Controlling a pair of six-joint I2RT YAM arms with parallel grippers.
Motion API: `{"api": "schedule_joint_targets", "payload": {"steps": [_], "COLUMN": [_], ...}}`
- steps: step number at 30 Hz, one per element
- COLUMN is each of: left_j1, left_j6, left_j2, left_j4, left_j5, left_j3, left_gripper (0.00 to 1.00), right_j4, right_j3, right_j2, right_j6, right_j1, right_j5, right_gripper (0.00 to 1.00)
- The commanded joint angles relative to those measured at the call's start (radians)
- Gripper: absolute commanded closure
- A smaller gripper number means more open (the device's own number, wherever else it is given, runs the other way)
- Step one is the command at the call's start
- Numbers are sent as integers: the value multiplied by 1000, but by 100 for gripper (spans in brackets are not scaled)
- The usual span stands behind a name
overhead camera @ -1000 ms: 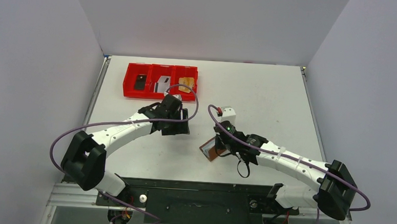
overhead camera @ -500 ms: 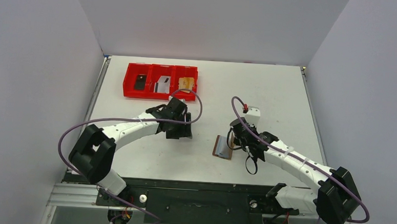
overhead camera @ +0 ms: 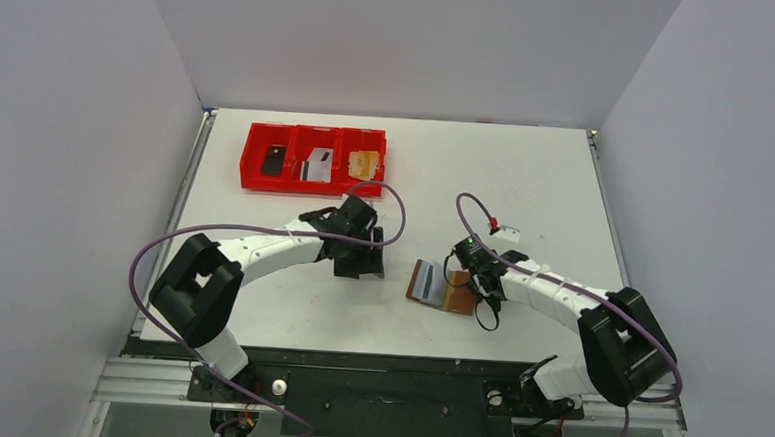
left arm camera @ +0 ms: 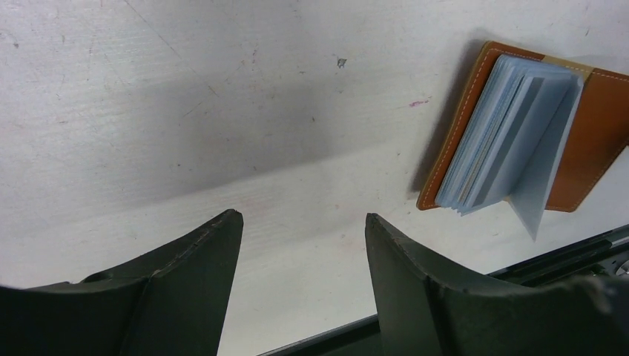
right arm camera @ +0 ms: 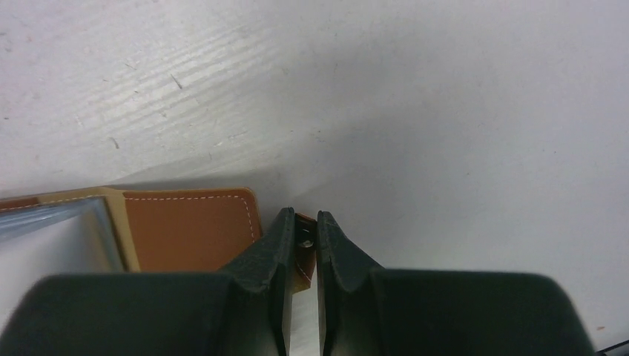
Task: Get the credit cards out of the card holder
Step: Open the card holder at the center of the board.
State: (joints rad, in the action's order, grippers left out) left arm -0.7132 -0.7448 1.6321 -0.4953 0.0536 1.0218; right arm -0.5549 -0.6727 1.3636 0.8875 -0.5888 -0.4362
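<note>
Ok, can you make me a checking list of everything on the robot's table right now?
Surface: white table, a bit scuffed.
Job's things: brown card holder lies open on the table with its grey-blue pockets fanned; cannot tell whether cards remain inside. Credit cards lie in the red tray, in all three compartments: dark, silver, orange.
Clutter: nothing seen.
End effectors: left end effector open, above bare table beside the holder; right end effector shut on the holder's strap tab.
Cables: a purple cable loops off each arm.
Surroundings: plain grey walls on three sides.
</note>
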Motion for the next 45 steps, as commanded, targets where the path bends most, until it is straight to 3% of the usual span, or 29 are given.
{"api": "schedule_joint_targets", "payload": {"steps": [1,11,17,25,33,45], "left_j1": [-7,-5,0,-15,-40,-73], "left_j6": [-7,-25,-26,-23,-14,-21], "left_j2": [4,-20,-39,-11,44,87], "left_j4": [34,16,23,67,78,124], "left_j5": [8,-29,-38,-10,10,53], "left_j3": [54,31,10,16,66,106], "left_gripper": [41,41,43,72,83,85], "right_j4": [37,56,54,63,72,27], "right_j3": [-57,-353,-360,-319,-333,-362], "right_j2": [70,372,386,314,231,94], "right_j6": [5,-94,-50,-28,-39,-48], "right_j1": [-19,-177,-212,-217,-214,-186], "right_j5": [3,-17,21,38,56,55], "right_gripper": [100,100,100,100,75,46]}}
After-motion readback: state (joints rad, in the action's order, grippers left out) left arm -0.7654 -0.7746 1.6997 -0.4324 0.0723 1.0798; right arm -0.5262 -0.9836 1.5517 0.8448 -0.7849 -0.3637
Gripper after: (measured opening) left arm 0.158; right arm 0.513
